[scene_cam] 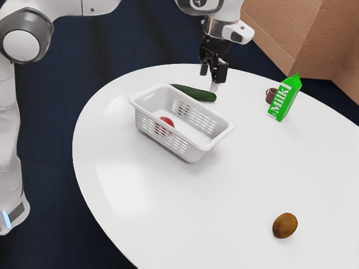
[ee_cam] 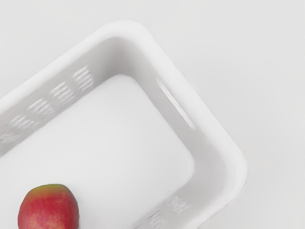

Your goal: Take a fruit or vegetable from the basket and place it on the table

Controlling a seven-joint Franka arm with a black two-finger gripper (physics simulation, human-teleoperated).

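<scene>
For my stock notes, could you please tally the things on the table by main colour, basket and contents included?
Green: 2 (cucumber, milk carton)
Brown: 2 (mug, oval item)
Red: 1 (apple)
White: 1 (basket)
Total: 6

The black gripper (scene_cam: 213, 74) hung with its jaws pointing down and parted, a gap between the fingers (scene_cam: 221, 74). Above the jaws sat the white wrist (scene_cam: 224, 29); the rest of the arm (scene_cam: 11, 106) stood well apart from them, toward the exterior view's left.
</scene>
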